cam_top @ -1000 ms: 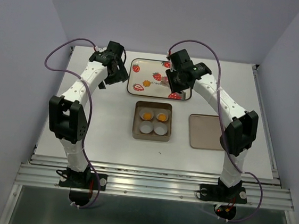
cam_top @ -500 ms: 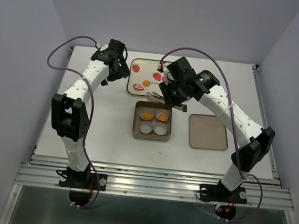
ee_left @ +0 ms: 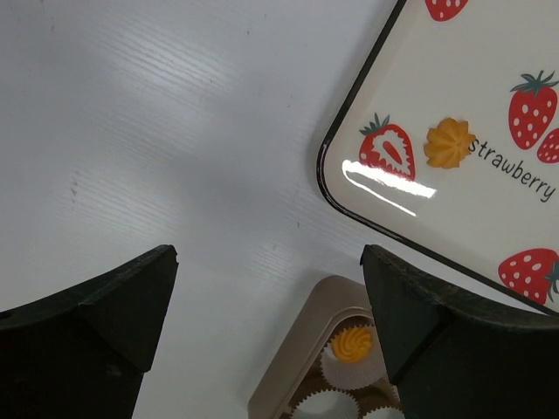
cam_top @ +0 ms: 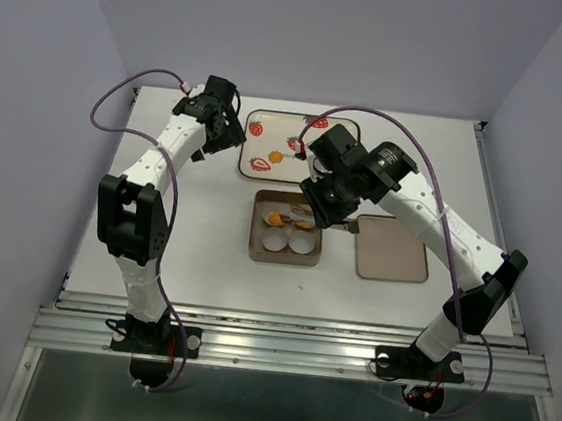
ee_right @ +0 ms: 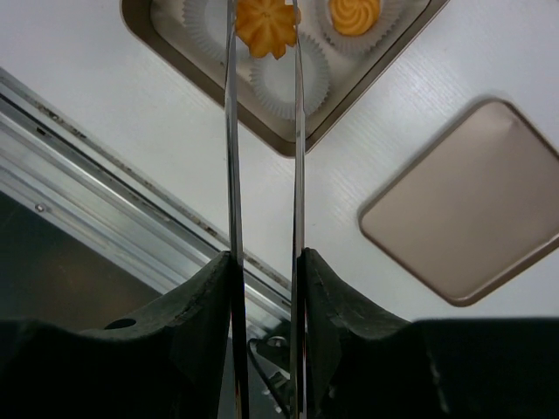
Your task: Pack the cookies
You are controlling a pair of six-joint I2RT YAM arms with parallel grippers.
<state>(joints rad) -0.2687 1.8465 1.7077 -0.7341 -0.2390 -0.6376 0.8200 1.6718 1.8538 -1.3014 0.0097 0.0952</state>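
Observation:
My right gripper (ee_right: pixel 264 262) is shut on thin metal tongs (ee_right: pixel 231 157). The tongs' tips pinch one orange cookie (ee_right: pixel 266 24) above the tan box (ee_right: pixel 301 140), over an empty paper cup (ee_right: pixel 288 83). Another cookie (ee_right: pixel 354 13) sits in a cup beside it. From above, the right gripper (cam_top: pixel 333 208) hangs over the box (cam_top: pixel 256 238). One more cookie (ee_left: pixel 450 142) lies on the strawberry tray (ee_left: pixel 349 188), also seen from above as the cookie (cam_top: pixel 275 156). My left gripper (ee_left: pixel 269 262) is open and holds nothing, above bare table by the tray's near-left corner.
A flat tan lid (cam_top: pixel 391 248) lies on the table right of the box. The strawberry tray (cam_top: pixel 255 168) sits just behind the box. The left arm (cam_top: pixel 155 162) arches along the table's left side. A metal rail (ee_right: pixel 131 175) runs along the near edge.
The right arm has swung from the strawberry tray toward me and over the box, carrying the cookie in the tongs. The left arm has hardly moved.

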